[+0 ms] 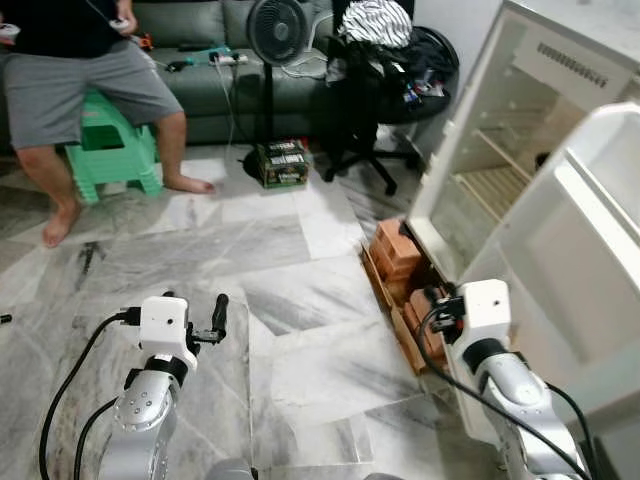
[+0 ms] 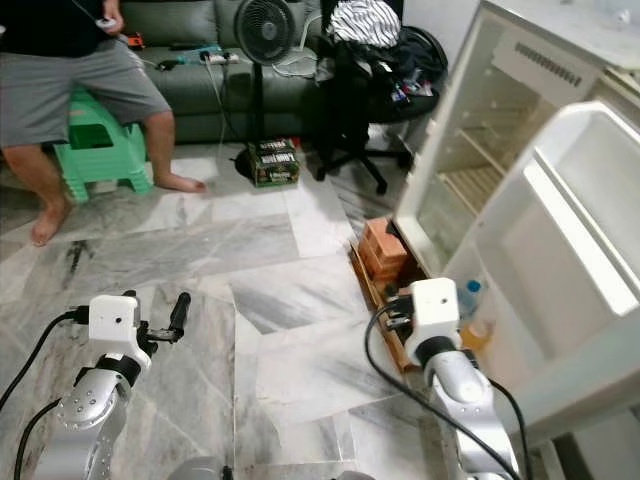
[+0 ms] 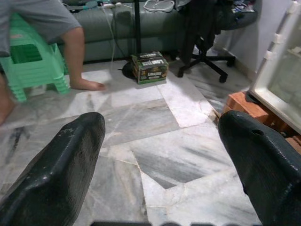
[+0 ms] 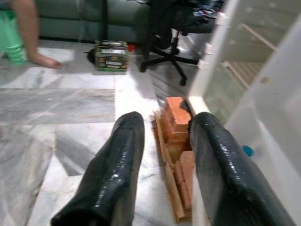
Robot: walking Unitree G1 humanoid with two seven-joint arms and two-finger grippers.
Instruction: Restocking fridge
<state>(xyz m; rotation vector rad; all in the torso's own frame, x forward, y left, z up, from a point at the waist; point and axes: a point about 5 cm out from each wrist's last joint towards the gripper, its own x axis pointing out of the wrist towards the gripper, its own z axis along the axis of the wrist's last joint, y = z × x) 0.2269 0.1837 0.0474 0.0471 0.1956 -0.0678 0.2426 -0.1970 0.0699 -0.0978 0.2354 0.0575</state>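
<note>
The white fridge (image 1: 478, 150) stands open on my right, its wire shelves bare. Its door (image 1: 600, 260) swings out toward me, and in the low door shelf sits a bottle with a blue cap (image 2: 470, 291). A dark green carton of drinks (image 1: 283, 162) rests on the floor by the fan's base. My left gripper (image 3: 160, 123) hovers open over the marble floor, with nothing between its fingers. Beside the fridge's lower corner my right gripper (image 4: 164, 125) is open and holds nothing, pointing along the bricks (image 4: 175, 115).
Stacked orange bricks (image 1: 400, 255) prop up the fridge. A person (image 1: 90, 80) sits on a green stool (image 1: 110, 145) at the far left. A standing fan (image 1: 275, 30), a black office chair (image 1: 375, 90) piled with clothes and a sofa (image 1: 200, 60) line the back.
</note>
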